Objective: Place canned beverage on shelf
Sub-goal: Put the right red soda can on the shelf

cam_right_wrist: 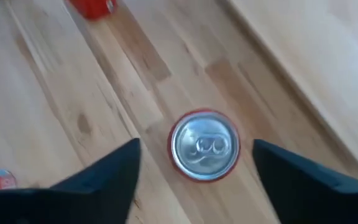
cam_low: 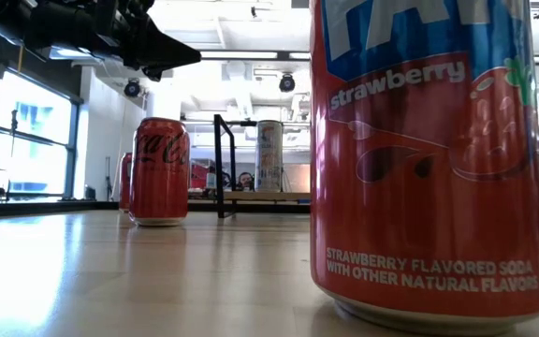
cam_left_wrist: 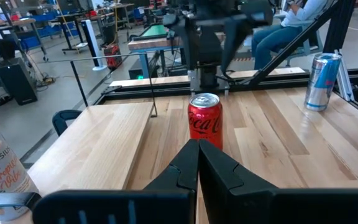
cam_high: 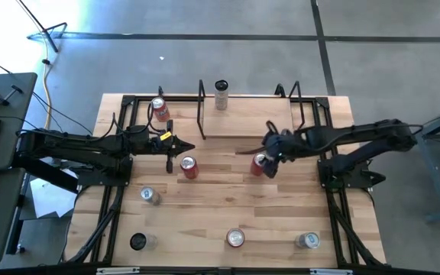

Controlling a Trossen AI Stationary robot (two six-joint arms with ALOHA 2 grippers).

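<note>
High view. Right tool (cam_high: 263, 155) positioned directly above a red can (cam_high: 259, 163) near worktop centre, at 6 o'clock from the shelf (cam_high: 247, 116). Shelf set at the worktop's (cam_high: 289, 214) 12 o'clock edge, light board framed by black rods, carrying one tall pale can (cam_high: 221, 94) at its far edge. Left tool (cam_high: 176, 145) stationed at 9 o'clock from the red can, well apart from it, fingers drawn together to a point. Second red can (cam_high: 189, 166) just beside the left tool at its 5 o'clock. Another red can (cam_high: 159, 109) at 9 o'clock from the shelf. Four further cans spread along the 6 o'clock half of the worktop.

Low view. Strawberry soda can (cam_low: 429, 154) filling the foreground at 3 o'clock, upright on the worktop. Cola can (cam_low: 159, 171) farther back at 9 o'clock. Shelf rods and tall pale can visible in the distance near centre.

Left wrist view. Left tool fingers (cam_left_wrist: 185, 168) closed narrow, holding nothing, aimed at an upright cola can (cam_left_wrist: 204, 120) standing apart from them. Silver-blue can (cam_left_wrist: 322, 81) upright farther off.

Right wrist view. Right tool fingers (cam_right_wrist: 114, 168) spread wide on either side of the red can's silver lid (cam_right_wrist: 204, 146), seen from above. Contact between fingers and can: cannot tell.
</note>
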